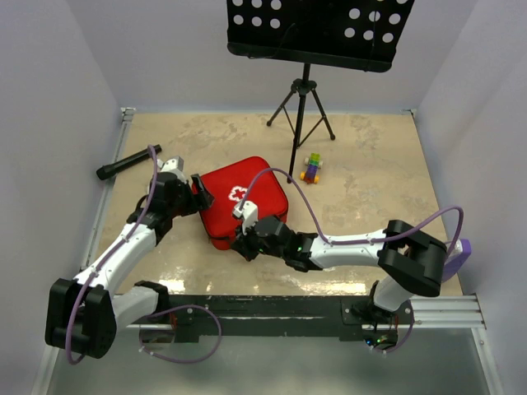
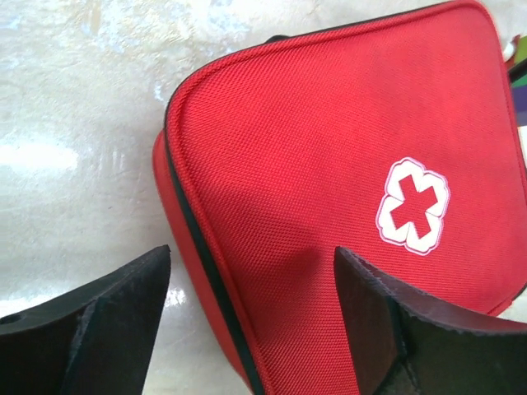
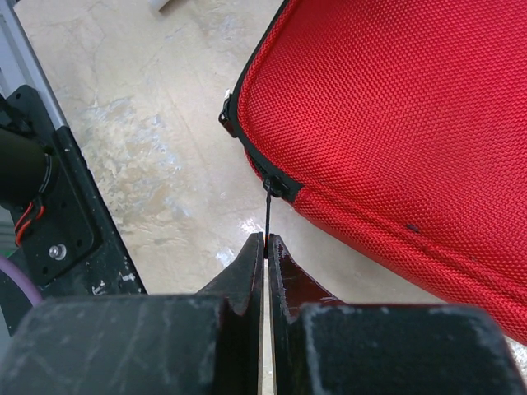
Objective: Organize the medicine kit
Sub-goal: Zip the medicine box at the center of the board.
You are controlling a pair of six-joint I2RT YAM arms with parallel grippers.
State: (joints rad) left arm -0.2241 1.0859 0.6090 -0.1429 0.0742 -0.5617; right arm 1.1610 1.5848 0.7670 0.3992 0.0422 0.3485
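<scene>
The medicine kit (image 1: 247, 202) is a red fabric case with a white cross (image 2: 412, 206), lying closed and flat on the table. My left gripper (image 1: 200, 193) hovers open at its left edge. One finger (image 2: 107, 321) is over the bare table and the other finger (image 2: 395, 329) is over the lid, so the kit's corner (image 2: 329, 164) lies between them. My right gripper (image 3: 266, 239) is at the kit's near corner (image 3: 395, 123), shut on the thin black zipper pull (image 3: 269, 210). In the top view this gripper (image 1: 244, 243) sits against the case's front-left edge. The kit's contents are hidden.
A black flashlight (image 1: 128, 163) lies at the far left near the wall. A small toy of coloured blocks (image 1: 312, 167) sits right of the kit. A music stand's tripod (image 1: 303, 107) stands at the back. The arms' black mounting rail (image 1: 288, 313) runs along the near edge.
</scene>
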